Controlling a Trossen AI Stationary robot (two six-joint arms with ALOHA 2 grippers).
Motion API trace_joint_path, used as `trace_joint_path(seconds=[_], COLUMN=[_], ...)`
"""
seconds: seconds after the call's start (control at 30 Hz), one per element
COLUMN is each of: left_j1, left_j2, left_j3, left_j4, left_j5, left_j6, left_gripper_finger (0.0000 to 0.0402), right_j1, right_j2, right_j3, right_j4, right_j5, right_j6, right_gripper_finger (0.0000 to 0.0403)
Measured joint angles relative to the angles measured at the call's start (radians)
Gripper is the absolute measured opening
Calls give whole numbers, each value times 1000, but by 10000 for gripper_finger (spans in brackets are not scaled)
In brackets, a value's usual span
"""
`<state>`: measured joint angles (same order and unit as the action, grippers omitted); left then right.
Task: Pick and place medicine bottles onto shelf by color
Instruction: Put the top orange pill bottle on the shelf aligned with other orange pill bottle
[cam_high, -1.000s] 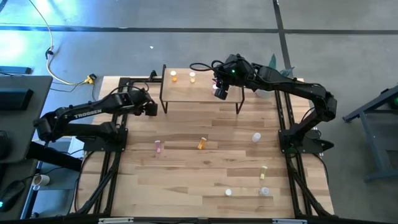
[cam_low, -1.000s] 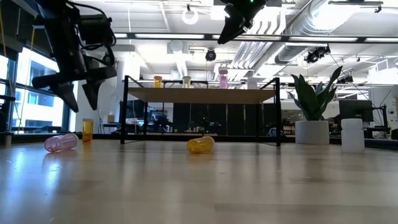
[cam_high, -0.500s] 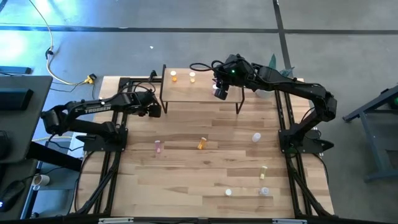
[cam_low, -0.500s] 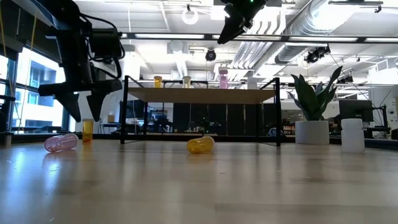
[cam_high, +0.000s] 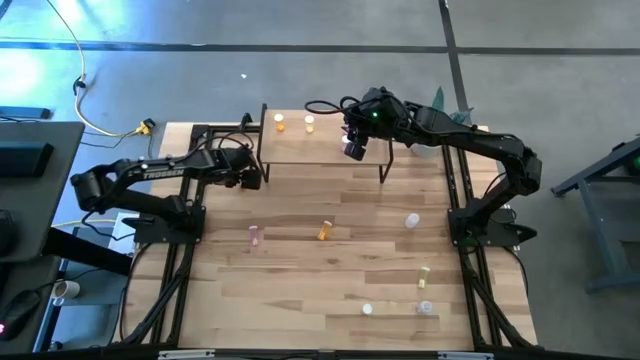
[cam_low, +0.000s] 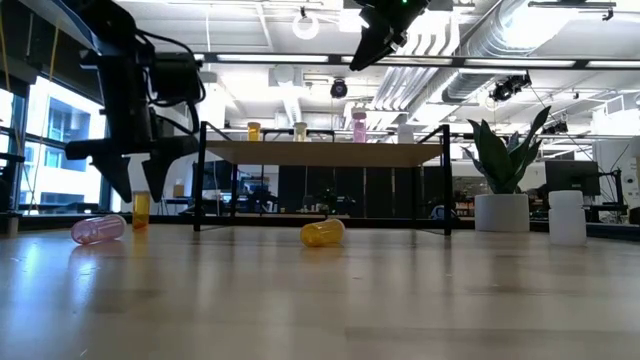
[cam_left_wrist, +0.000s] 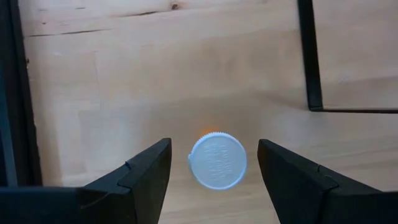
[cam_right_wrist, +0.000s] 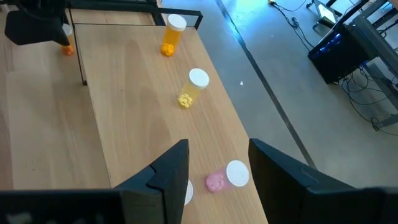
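Wooden tabletop (cam_high: 330, 270) under left hand (cam_left_wrist: 211, 165), fingers apart astride upright orange bottle (cam_left_wrist: 217, 160)

The shelf (cam_high: 322, 145) is a light-wood board on thin black legs, standing at the far edge of the table. Three bottles stand upright on it in a row along the far edge: an orange bottle (cam_right_wrist: 171, 34), a yellow bottle (cam_right_wrist: 193, 87) and a pink bottle (cam_right_wrist: 227, 177), all with white caps. Beside the shelf's left end an orange-bodied bottle (cam_left_wrist: 217, 160) stands upright on the table, seen cap-on. On the table, a pink bottle (cam_low: 97, 230) and a yellow-orange bottle (cam_low: 322, 233) lie on their sides. Further right on the table a clear bottle (cam_high: 411, 220), a yellow one (cam_high: 424, 274) and two pale ones (cam_high: 367, 309) (cam_high: 426, 308) are scattered well apart.
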<state>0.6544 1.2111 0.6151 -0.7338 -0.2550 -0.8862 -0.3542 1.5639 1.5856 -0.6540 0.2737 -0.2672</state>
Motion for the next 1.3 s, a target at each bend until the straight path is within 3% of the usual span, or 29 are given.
trace_joint_path(seconds=[0.17,0.67,0.97,1.3], left_j1=[0,0,0,54], left_j2=[11,11,10,10], left_j3=[0,0,14,128], left_j4=[0,-2,-21,-169], left_j5=[-1,8,55,27], left_j6=[7,52,93,215], left_gripper_finger=[217,113,114,114], right_j1=[0,0,0,0], right_j2=[0,0,0,0], right_j3=[0,0,0,0], right_j4=[0,0,0,0], right_j5=[0,0,0,0], right_j6=[0,24,27,27], right_gripper_finger=[158,158,158,158])
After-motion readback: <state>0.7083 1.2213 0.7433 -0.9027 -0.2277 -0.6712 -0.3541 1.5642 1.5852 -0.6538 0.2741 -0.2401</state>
